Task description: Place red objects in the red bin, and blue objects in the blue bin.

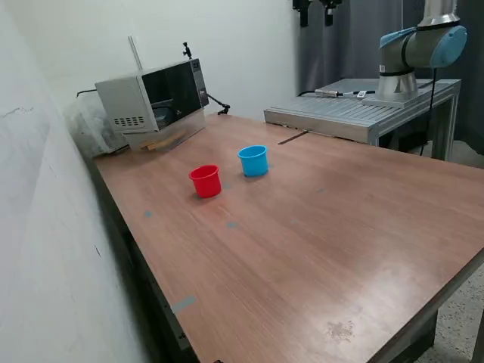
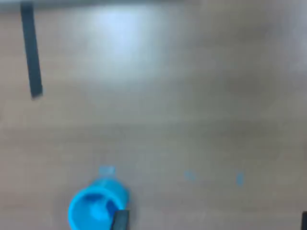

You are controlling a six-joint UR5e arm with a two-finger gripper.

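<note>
- Exterior view: a wide wooden desk (image 1: 318,227) fills most of the picture, its top marked by a few pale scuffs and small bluish spots.
- The red bin (image 1: 206,181) stands upright on the desk, toward the exterior view's left, mouth up.
- The blue bin (image 1: 253,160) stands upright just beside it, toward the exterior view's right and a little farther back; the two cups are near each other but apart.
- No cubes show on the desk in this view, and the insides of both cups are hidden from this angle.
- A grey microwave (image 1: 151,97) sits at the far corner of the desk against the white wall (image 1: 45,227).
- Behind the desk, on a grey metal platform (image 1: 355,113), stands the base of the robot arm (image 1: 420,49), with light-blue joint caps; the arm runs out of the picture at the top and the claw's dark fingers show at the top edge.
- Wrist view: the picture is blurred. It looks down on the wooden desk, with a bright glare patch on the wood.
- The blue bin (image 2: 96,208) is at the picture's edge, seen from above; something darker blue lies inside it, too blurred to name.
- A dark strip (image 2: 31,52) lies on the wood, well apart from the cup.
- A small dark piece (image 2: 120,220) juts in next to the cup, perhaps part of the claw; the claw is spread wide.
</note>
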